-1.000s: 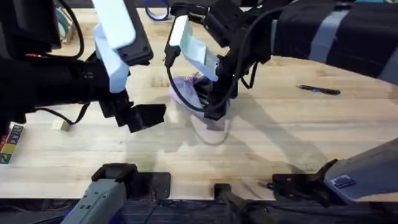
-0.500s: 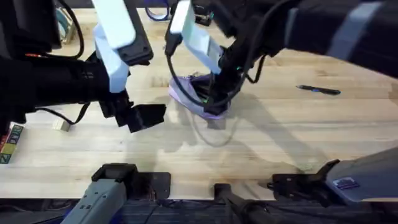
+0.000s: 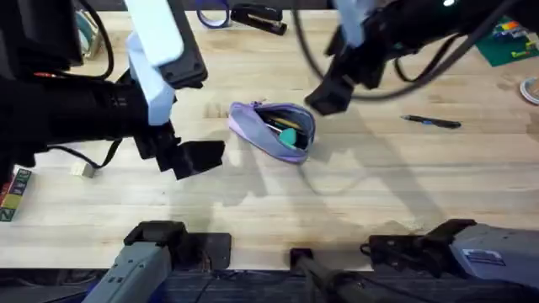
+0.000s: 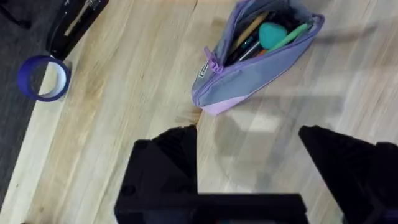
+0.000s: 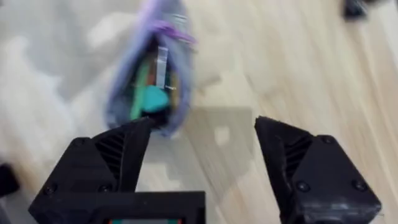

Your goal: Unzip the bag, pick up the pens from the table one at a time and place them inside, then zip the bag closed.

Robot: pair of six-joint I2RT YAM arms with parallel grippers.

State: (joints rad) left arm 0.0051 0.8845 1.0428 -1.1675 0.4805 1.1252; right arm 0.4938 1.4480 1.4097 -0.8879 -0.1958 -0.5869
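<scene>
The lavender and grey-blue bag (image 3: 271, 130) lies unzipped on the wooden table (image 3: 379, 185), left of centre. A green pen (image 3: 288, 137) sticks out of its opening, among other dark items. The dark pen (image 3: 431, 122) lies on the table at the right. My right gripper (image 3: 327, 94) hovers just right of the bag, open and holding nothing. In the right wrist view the open bag (image 5: 148, 81) lies ahead of the right gripper (image 5: 205, 155). My left gripper (image 3: 199, 157) stands open to the bag's left. The left wrist view shows the bag (image 4: 249, 68) and green pen (image 4: 280, 34) beyond the left gripper (image 4: 249, 168).
A black stapler (image 3: 257, 17) and a purple tape roll (image 3: 212, 15) lie at the back edge. A small box (image 3: 13, 194) and a small block (image 3: 82, 170) sit at the far left. A green item (image 3: 505, 42) lies at the back right.
My right gripper has risen off the bag and moved back and to the right, leaving the bag uncovered with the green pen in it. The left arm has stayed still.
</scene>
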